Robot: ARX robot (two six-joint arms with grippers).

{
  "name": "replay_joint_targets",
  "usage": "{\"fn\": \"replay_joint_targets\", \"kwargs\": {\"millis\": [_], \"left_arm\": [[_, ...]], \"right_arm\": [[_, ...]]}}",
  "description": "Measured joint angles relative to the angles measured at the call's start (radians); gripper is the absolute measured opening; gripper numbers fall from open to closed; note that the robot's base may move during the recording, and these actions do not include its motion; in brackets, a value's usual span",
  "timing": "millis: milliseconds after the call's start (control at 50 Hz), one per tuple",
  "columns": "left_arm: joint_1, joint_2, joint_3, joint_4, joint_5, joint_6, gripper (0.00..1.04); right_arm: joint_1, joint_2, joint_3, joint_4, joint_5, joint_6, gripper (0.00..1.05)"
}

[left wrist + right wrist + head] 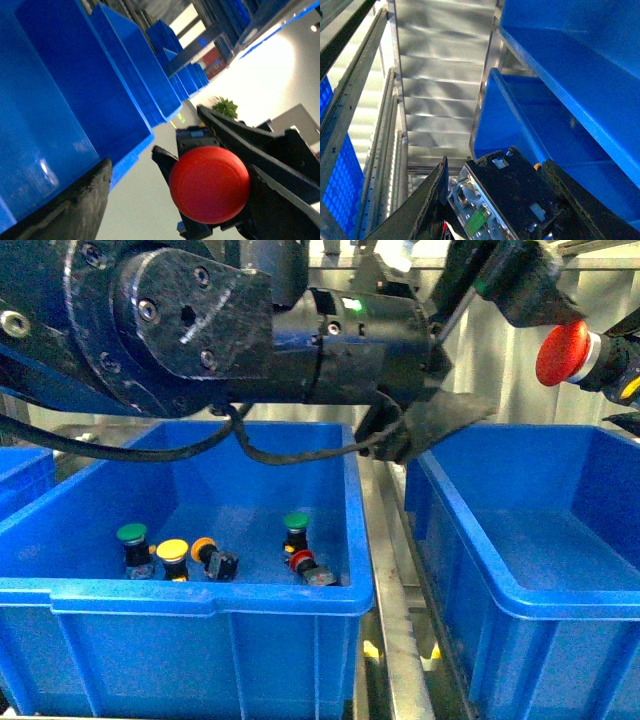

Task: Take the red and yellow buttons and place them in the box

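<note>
My right gripper (603,352) is shut on a red button (560,352), held high above the empty blue box (540,540) at the right. In the right wrist view the button's black body (515,200) sits clamped between the fingers (427,200). My left gripper (440,430) is open and empty, above the gap between the two crates. In the left wrist view the red cap (209,184) shows just beyond my open left gripper (175,172). The left crate (180,595) holds two yellow buttons (172,551) (204,546) and a red one (302,561).
Two green-capped buttons (131,534) (295,521) also lie in the left crate. A metal rail (390,580) runs between the crates. Another blue crate (20,475) stands at the far left. Shelving with more blue crates (165,65) lies beyond.
</note>
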Motion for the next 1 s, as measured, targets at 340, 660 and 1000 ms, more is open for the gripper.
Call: {"fn": "replay_joint_targets", "kwargs": {"millis": [340,660,1000], "left_arm": [[0.277,-0.211,-0.130,-0.180,-0.266,0.177,0.97],[0.621,-0.715,-0.484,-0.302,-0.301,0.279,0.97],[0.625,-1.263,-1.009,-0.323,-0.616,0.621,0.67]], "right_arm": [[-0.037,0.002,-0.046,0.026,-0.007,-0.096,0.47],[0.014,-0.021,-0.080,0.051,0.011,-0.228,0.46],[0.153,-0.117,-0.173,0.105,0.053,-0.476,0.46]]}}
